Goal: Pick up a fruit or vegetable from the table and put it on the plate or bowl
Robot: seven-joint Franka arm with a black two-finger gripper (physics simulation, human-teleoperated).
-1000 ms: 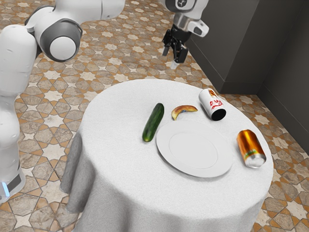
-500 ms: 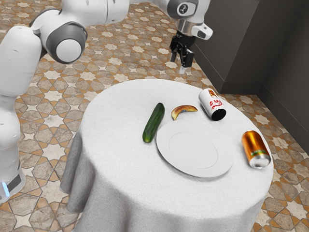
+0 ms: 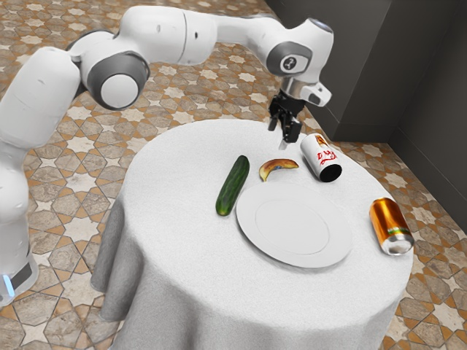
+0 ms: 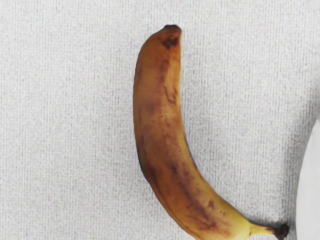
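Gripper (image 3: 285, 131) hangs over brown-spotted banana (image 3: 277, 168), jaws parted, empty, apparently lined up for top-down grasp. Banana lies flat on white tablecloth (image 3: 182, 240), just beside plate (image 3: 248, 219) rim, between cucumber (image 3: 231, 185) and tipped white can (image 3: 321, 157). Nearness to plate suggests short carry.

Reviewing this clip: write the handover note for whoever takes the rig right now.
Hand: open, holding nothing, hovering above the banana, which the wrist view shows right beneath it.
Things: the banana lies on the table just beyond the plate, between the cucumber and the white can. The orange can lies at the plate's exterior-view right.
Done: approach only; no fruit on the plate.
Left: descend, grasp the banana, lift it, set it on the plate.
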